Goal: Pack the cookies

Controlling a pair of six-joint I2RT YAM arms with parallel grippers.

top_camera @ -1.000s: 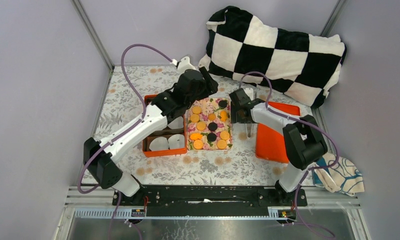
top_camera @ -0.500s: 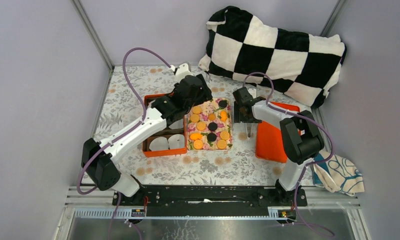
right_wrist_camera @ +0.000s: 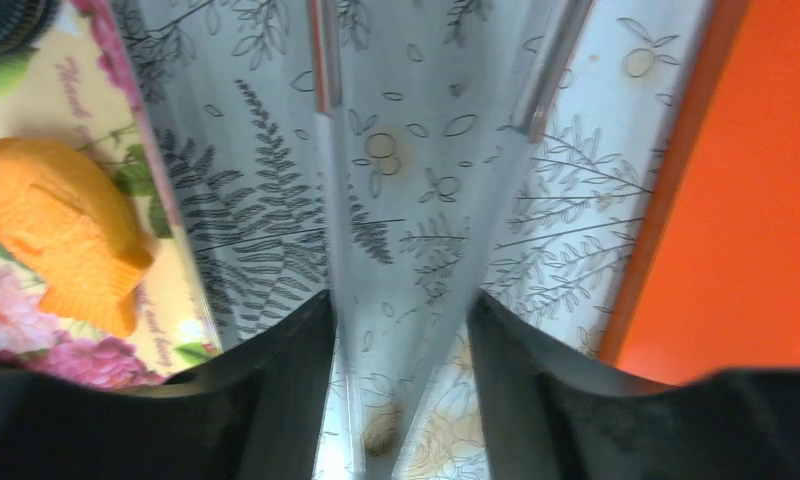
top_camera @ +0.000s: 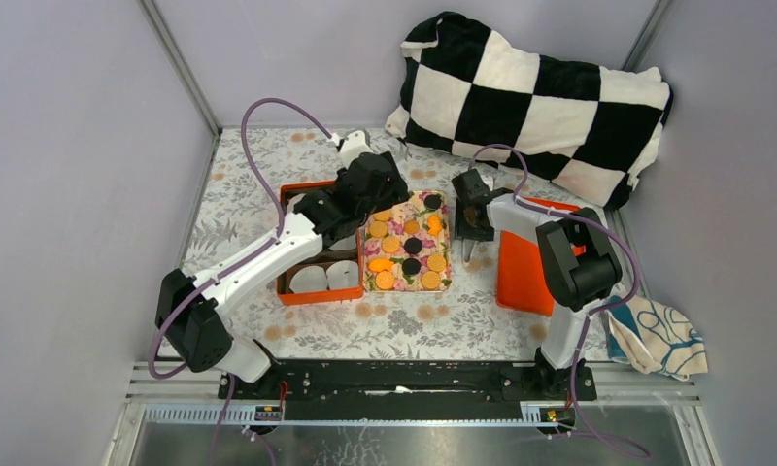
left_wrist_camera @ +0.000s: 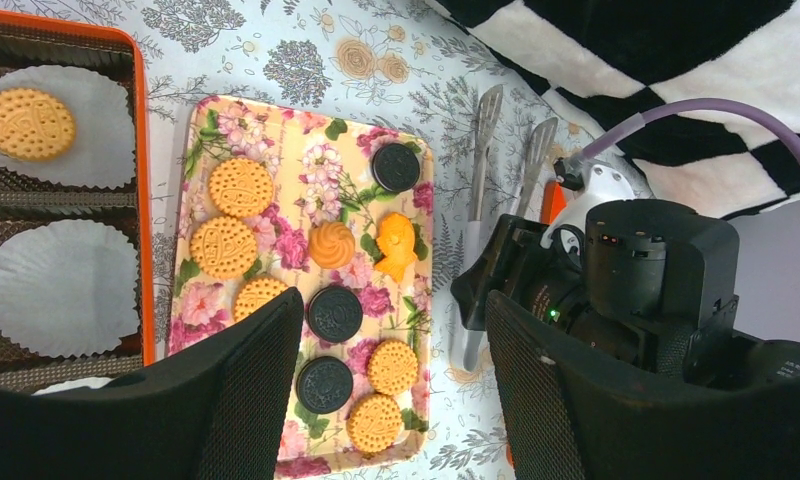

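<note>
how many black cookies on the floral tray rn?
3 black cookies, all on the floral tray: one at its far right corner, another mid-tray, the third just nearer. The two views together leave no tray part hidden.

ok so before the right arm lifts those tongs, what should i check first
1. tongs between the right gripper jaws: ok, both metal arms run between them
2. firm grip on the tongs: cannot tell, contact isn't clear
3. left gripper free: ok, jaws open and empty above the floral tray
4. cookies to pick: ok, many lie on the tray
5. room in the orange box: ok, one paper cup is empty, another holds a cookie
</note>
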